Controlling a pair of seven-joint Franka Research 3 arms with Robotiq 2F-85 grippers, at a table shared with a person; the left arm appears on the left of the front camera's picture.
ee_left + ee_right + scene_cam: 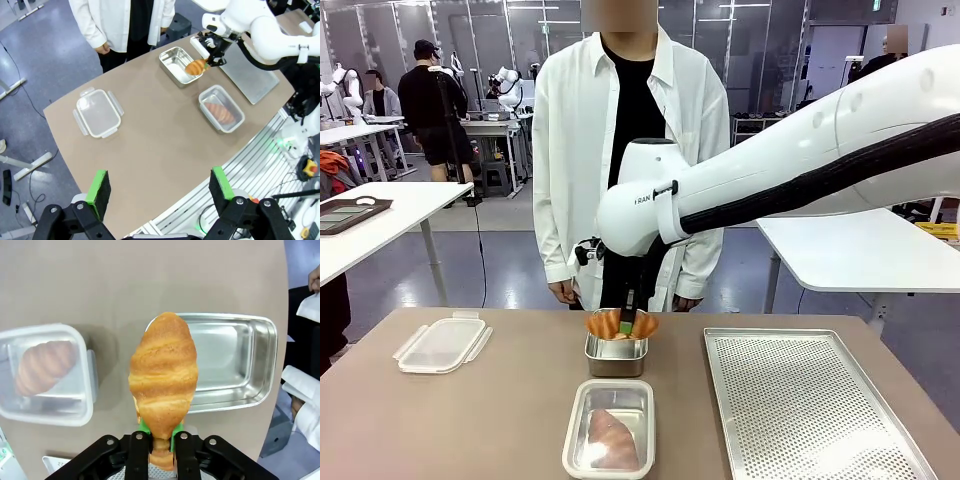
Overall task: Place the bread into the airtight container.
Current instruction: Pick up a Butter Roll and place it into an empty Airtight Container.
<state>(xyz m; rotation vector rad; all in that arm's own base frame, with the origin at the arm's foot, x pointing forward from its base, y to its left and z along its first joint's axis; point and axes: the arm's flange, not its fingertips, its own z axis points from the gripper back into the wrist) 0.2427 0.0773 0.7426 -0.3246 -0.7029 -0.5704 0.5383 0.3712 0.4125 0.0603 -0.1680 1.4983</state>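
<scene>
Mid-carry, the right pincer (156, 434) grips the bread (164, 375) by its middle just above the steel pan (240, 365), and the next move calls for bringing it over the nearby airtight container (612, 384) on the desk (490, 420), while the left pincer (160, 184) stands wide and empty.

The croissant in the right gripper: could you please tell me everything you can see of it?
A whole, golden-brown croissant with a ridged, glossy crust and tapered tips. The right gripper is shut on its middle, green pads pinching it. It hangs in the air over one rim of the steel tray, touching nothing else.
</scene>
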